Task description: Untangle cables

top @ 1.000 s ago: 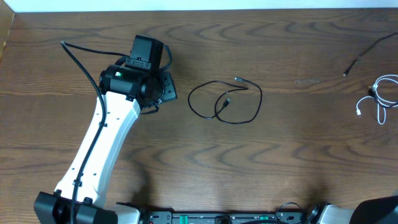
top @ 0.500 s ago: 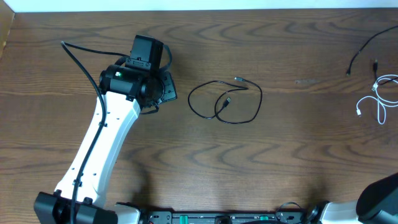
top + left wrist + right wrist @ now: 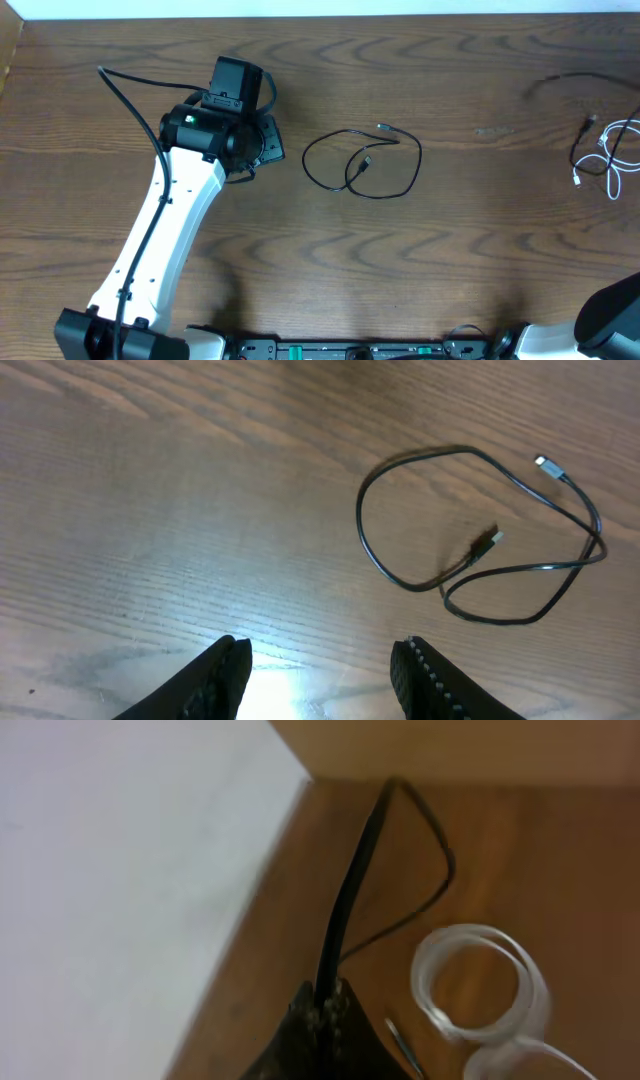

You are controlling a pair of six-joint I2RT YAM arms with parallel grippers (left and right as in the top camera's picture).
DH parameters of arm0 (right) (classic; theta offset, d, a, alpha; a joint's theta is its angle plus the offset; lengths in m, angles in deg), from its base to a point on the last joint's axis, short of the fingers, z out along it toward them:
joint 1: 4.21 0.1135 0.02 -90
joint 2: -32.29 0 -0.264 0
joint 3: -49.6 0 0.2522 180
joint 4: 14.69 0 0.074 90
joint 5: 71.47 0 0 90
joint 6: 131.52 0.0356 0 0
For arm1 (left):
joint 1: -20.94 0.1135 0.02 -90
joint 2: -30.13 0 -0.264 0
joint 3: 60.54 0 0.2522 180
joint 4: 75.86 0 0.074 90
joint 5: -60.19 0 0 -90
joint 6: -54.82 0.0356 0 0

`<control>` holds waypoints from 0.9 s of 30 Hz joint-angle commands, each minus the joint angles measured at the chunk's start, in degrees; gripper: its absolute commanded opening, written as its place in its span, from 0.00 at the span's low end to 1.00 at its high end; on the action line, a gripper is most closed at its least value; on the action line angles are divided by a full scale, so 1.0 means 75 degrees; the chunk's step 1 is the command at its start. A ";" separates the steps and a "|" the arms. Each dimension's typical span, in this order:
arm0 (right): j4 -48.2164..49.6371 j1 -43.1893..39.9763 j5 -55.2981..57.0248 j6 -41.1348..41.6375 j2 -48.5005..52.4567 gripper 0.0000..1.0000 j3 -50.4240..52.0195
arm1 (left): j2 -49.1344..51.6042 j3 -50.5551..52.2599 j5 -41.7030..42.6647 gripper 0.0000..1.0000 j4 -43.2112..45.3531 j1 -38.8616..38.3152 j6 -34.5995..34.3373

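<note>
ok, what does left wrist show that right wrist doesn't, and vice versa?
Left wrist only: a looped black cable lying loose on the table, both plug ends visible, and the left gripper with open, empty jaws.
Right wrist only: the right gripper, jaws shut on a second black cable, a coiled white cable close by, and the table's edge.
Both: the same wood tabletop.

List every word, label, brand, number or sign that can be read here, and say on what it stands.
None: no readable text in any view.
The table, the looped black cable, the second black cable, the white cable and the left arm show no writing.
The arm has only a green light.
</note>
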 commanded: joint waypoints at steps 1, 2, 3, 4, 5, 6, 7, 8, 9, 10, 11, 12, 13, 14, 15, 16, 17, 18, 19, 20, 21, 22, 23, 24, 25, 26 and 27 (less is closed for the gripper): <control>-0.0656 -0.0026 0.0370 0.0087 0.0041 0.01 -0.0096 | -0.0055 0.0017 -0.0020 0.51 -0.0032 0.0026 0.0035; -0.1052 -0.0026 0.0373 0.0085 0.0041 0.01 -0.0096 | -0.0055 0.0017 -0.0020 0.51 -0.0041 0.0026 0.0035; -0.1300 -0.0032 0.0402 0.0087 0.0041 0.01 -0.0096 | -0.0055 0.0017 -0.0020 0.51 -0.0055 0.0026 0.0035; -0.1501 -0.0047 0.0434 0.0087 0.0041 0.01 -0.0096 | -0.0055 0.0017 -0.0020 0.51 -0.0070 0.0026 0.0035; -0.1635 -0.0079 0.0516 0.0087 0.0041 0.01 -0.0096 | -0.0055 0.0017 -0.0020 0.51 -0.0085 0.0026 0.0038; -0.1649 -0.0099 0.0595 0.0087 0.0038 0.01 -0.0096 | -0.0055 0.0017 -0.0020 0.51 -0.0087 0.0026 0.0038; -0.1644 -0.0114 0.0688 0.0087 0.0038 0.01 -0.0096 | -0.0055 0.0017 -0.0020 0.51 -0.0087 0.0026 0.0038; -0.1644 -0.0125 0.0804 0.0087 0.0038 0.01 -0.0096 | -0.0055 0.0017 -0.0020 0.51 -0.0087 0.0026 0.0038; -0.1641 -0.0128 0.0915 0.0087 0.0038 0.01 -0.0096 | -0.0055 0.0017 -0.0020 0.51 -0.0085 0.0026 0.0035; -0.1635 -0.0157 0.1157 0.0090 0.0038 0.01 -0.0096 | -0.0055 0.0017 -0.0020 0.51 -0.0087 0.0026 0.0035; -0.1635 -0.0169 0.1294 0.0093 0.0038 0.01 -0.0096 | -0.0055 0.0017 -0.0020 0.51 -0.0087 0.0026 0.0035; -0.1635 -0.0207 0.1480 0.0096 0.0038 0.01 -0.0096 | -0.0055 0.0017 -0.0017 0.51 -0.0087 0.0026 0.0035; -0.1635 -0.0233 0.1614 0.0099 0.0038 0.01 -0.0096 | -0.0055 0.0017 -0.0020 0.51 -0.0090 0.0026 0.0035; -0.1635 -0.0291 0.1722 0.0099 0.0038 0.02 -0.0096 | -0.0055 0.0017 -0.0020 0.51 -0.0093 0.0026 0.0035; -0.1644 -0.0382 0.1801 0.0093 0.0038 0.01 -0.0096 | -0.0055 0.0017 -0.0017 0.51 -0.0093 0.0026 0.0035; -0.1699 -0.0490 0.1795 0.0093 0.0038 0.01 -0.0096 | -0.0055 0.0017 -0.0020 0.51 -0.0093 0.0026 0.0035; -0.1795 -0.0560 0.1795 0.0093 0.0038 0.01 -0.0096 | -0.0055 0.0017 -0.0020 0.51 -0.0093 0.0026 0.0035; -0.1874 -0.0606 0.1795 0.0096 0.0038 0.01 -0.0096 | -0.0055 0.0017 -0.0017 0.51 -0.0093 0.0026 0.0035; -0.1993 -0.0694 0.1795 0.0096 0.0038 0.01 -0.0096 | -0.0055 0.0017 -0.0017 0.51 -0.0093 0.0026 0.0035; -0.2069 -0.0743 0.1795 0.0096 0.0038 0.01 -0.0096 | -0.0055 0.0017 -0.0020 0.51 -0.0093 0.0026 0.0035; -0.2110 -0.0778 0.1795 0.0093 0.0038 0.02 -0.0096 | -0.0055 0.0017 -0.0020 0.51 -0.0093 0.0026 0.0035; -0.2159 -0.0831 0.1792 0.0093 0.0038 0.01 -0.0096 | -0.0055 0.0017 -0.0020 0.51 -0.0093 0.0026 0.0035; -0.2212 -0.0877 0.1792 0.0093 0.0038 0.01 -0.0096 | -0.0055 0.0017 -0.0017 0.51 -0.0093 0.0026 0.0035; -0.2221 -0.0892 0.1795 0.0093 0.0038 0.01 -0.0096 | -0.0055 0.0017 -0.0017 0.51 -0.0093 0.0026 0.0035; -0.2244 -0.0938 0.1795 0.0093 0.0038 0.01 -0.0096 | -0.0055 0.0017 -0.0017 0.51 -0.0093 0.0026 0.0035; -0.2241 -0.0956 0.1792 0.0096 0.0038 0.01 -0.0096 | -0.0055 0.0017 -0.0017 0.51 -0.0105 0.0026 0.0032; -0.2235 -0.0962 0.1792 0.0096 0.0038 0.01 -0.0096 | -0.0055 0.0017 -0.0017 0.51 -0.0117 0.0026 0.0012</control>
